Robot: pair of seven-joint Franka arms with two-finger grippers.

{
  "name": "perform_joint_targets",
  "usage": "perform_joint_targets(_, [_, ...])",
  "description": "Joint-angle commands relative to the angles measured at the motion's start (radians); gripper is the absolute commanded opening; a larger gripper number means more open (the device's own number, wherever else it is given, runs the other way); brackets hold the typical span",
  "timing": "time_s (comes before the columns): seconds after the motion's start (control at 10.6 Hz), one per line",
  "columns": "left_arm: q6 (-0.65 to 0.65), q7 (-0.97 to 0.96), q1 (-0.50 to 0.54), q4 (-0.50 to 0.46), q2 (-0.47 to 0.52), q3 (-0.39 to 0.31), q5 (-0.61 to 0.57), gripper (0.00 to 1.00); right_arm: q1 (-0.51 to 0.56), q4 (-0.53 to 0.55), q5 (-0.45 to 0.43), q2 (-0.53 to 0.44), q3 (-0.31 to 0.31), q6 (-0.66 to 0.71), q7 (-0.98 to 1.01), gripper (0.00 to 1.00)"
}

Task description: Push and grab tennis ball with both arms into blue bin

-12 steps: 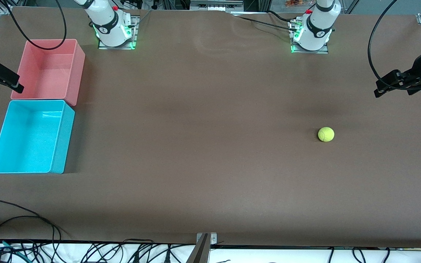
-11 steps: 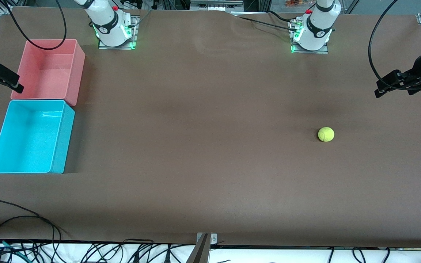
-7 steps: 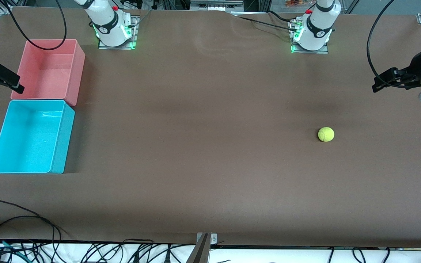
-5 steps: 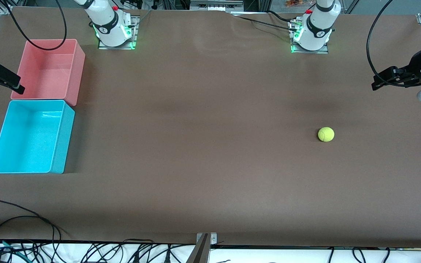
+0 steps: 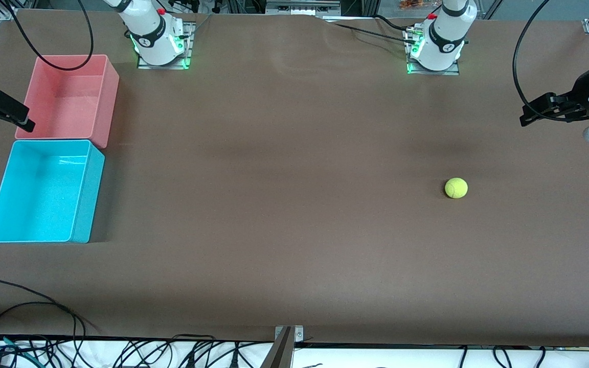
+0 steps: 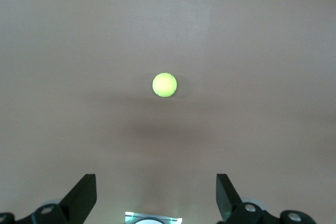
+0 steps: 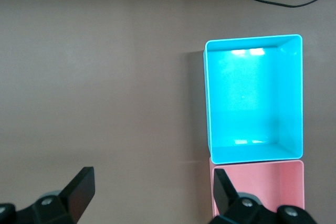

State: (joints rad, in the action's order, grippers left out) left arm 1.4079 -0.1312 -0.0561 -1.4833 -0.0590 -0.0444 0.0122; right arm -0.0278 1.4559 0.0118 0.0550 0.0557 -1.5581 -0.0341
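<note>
Tennis ball (image 5: 456, 187): rests on the bare brown table (image 5: 284, 204) toward the left arm's end, at about 3 o'clock in the front view.
Blue bin (image 5: 44, 190): empty, at 9 o'clock, well apart from the ball; pink bin (image 5: 67, 96) touches it.
Left gripper (image 5: 532, 115): aloft, fingers wide, empty.
Right gripper (image 5: 16, 118): aloft by the pink bin, fingers wide, empty.
Risk: an off-centre push probably rolls the ball astray or into the pink bin.

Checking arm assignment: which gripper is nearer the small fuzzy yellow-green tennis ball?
Left. The left gripper hangs open over the table's left-arm end, near the tennis ball; the right gripper hangs open by the pink bin.
</note>
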Motion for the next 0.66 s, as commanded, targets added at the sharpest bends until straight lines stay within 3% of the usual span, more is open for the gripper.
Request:
perform_joint_targets(0.0, [-0.02, -0.004, 0.032, 0.028, -0.01, 0.012, -0.024, 1.0, 0.002, 0.004, -0.01, -0.009, -0.001, 0.004, 0.005, 1.0])
perform_joint_targets(0.56, [-0.023, -0.007, 0.024, 0.029, -0.015, 0.011, -0.023, 1.0, 0.002, 0.004, -0.01, -0.009, -0.001, 0.004, 0.005, 1.0])
